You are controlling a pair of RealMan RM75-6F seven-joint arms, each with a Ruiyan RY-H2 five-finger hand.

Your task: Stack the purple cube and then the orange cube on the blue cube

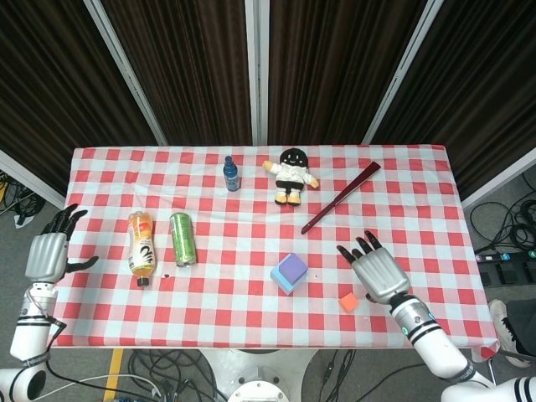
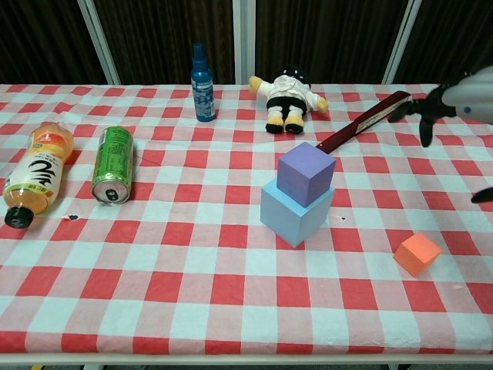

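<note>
The purple cube (image 2: 306, 173) sits on top of the blue cube (image 2: 293, 213), turned slightly off square from it; both stand near the middle of the red-and-white checked table (image 2: 192, 308). In the head view the pair reads as a single stack, purple face uppermost (image 1: 291, 270). The orange cube (image 2: 417, 253) lies alone on the cloth, to the right of the stack and nearer the front edge, apart from both other cubes and untouched by either hand.

The right hand (image 1: 378, 270) hovers above the right part of the table, just beside the orange cube in the head view, fingers spread wide and holding nothing. Only its dark fingers and part of its grey back reach into the chest view at the right edge. The left hand (image 1: 48, 253) hangs off the left edge of the table, fingers apart, empty.

Containers: an orange drink bottle (image 2: 37, 173) lies on its side at the left, dark cap toward the front edge; its contents appear orange through the upper part. Just beside it a green can (image 2: 113, 163) lies on its side, its end facing the camera; whether it is opened cannot be told. A blue spray bottle (image 2: 202, 74) stands upright near the far edge.

A plush doll (image 2: 286, 96) sits right of the spray bottle, and a dark red folded fan (image 2: 362, 123) lies diagonally beyond the stack.
</note>
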